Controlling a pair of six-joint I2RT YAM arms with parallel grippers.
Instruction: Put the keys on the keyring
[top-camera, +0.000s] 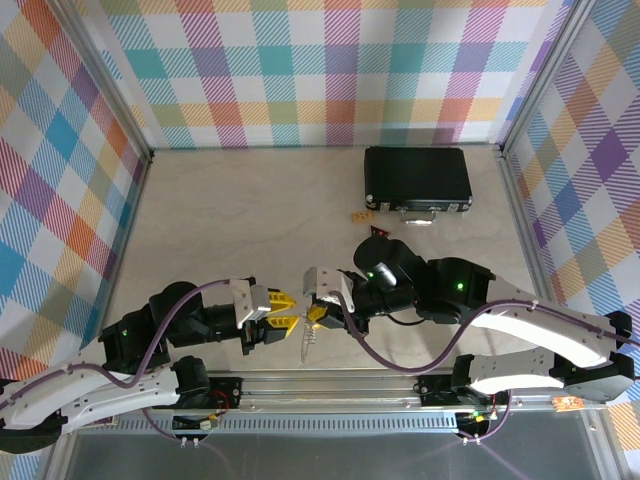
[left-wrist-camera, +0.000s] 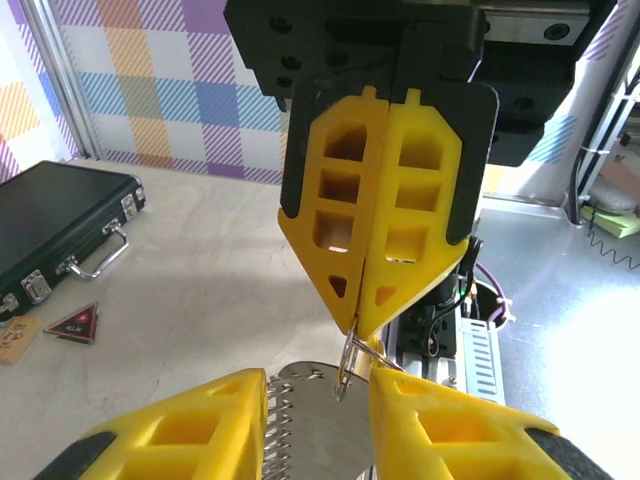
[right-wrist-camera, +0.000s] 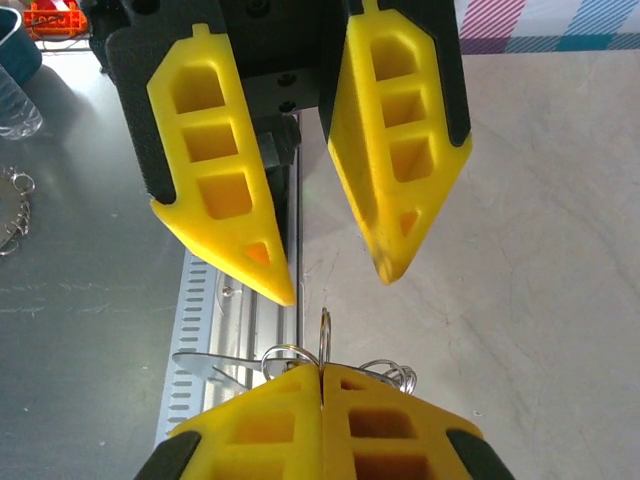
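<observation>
Keyring (left-wrist-camera: 315, 415) hangs pinched in right claw (left-wrist-camera: 355, 325), left claw (right-wrist-camera: 335, 285) agape

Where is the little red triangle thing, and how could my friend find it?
Start at the far side of the table, where a black case with silver latches lies flat. Just in front of the case's near edge, two small tags lie close together on the bare tabletop. Yours is the dark red triangular tag; the tan tag beside it is pale and not a triangle.

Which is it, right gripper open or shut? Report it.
Shut: the right gripper has its yellow fingers pressed together along their length, pinching a thin wire ring at the tips.
</observation>
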